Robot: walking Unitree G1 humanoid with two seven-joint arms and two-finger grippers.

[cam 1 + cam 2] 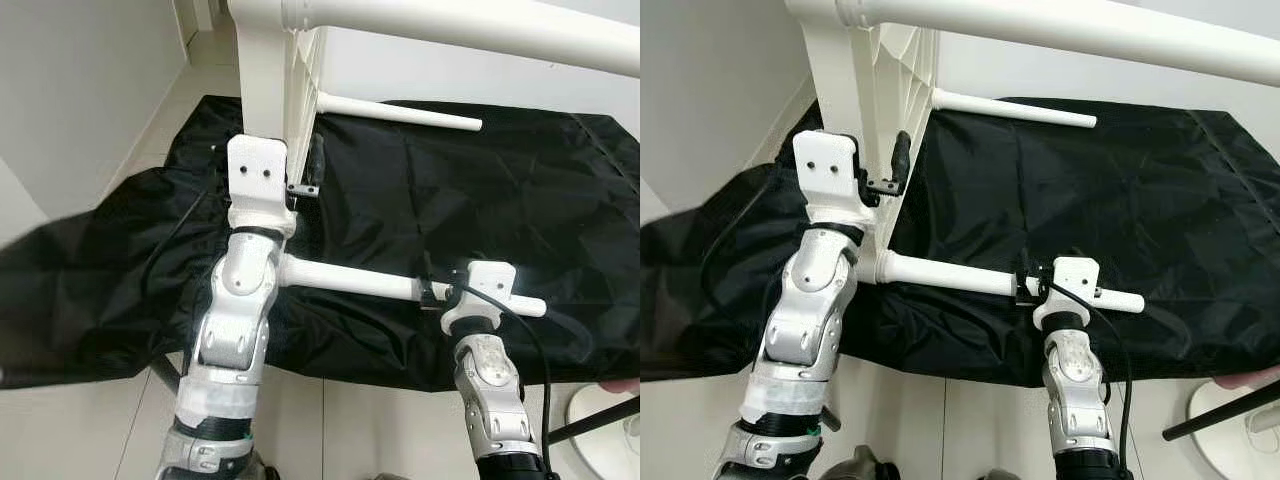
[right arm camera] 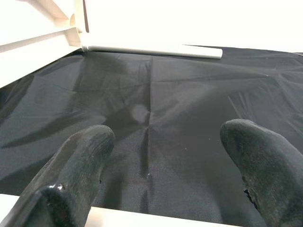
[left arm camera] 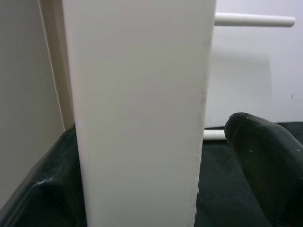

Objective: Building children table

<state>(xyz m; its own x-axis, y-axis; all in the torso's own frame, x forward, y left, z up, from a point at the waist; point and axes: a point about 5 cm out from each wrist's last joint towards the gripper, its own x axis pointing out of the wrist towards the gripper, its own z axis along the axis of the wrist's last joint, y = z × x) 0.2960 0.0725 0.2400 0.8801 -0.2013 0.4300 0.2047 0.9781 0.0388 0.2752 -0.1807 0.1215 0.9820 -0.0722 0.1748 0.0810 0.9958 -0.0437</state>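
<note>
Table frame [image 1: 270, 70] stands on its side on black cloth [image 1: 480, 200]. Left gripper [image 1: 885, 175] jaws open at its flat panel; right gripper [image 1: 1025, 283] jaws open at the near leg [image 1: 950, 275], not round it. Best: hold frame steady w/ left, keep leg square to socket, turn slow.

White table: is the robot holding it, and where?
Left gripper is open at its flat white upright panel; right gripper, open, sits near the white round leg's free end.

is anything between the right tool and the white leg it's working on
Nothing visible. The right tool is already at the near white leg, its open fingers both over it and the black cloth. The left tool is open at the table frame.
</note>
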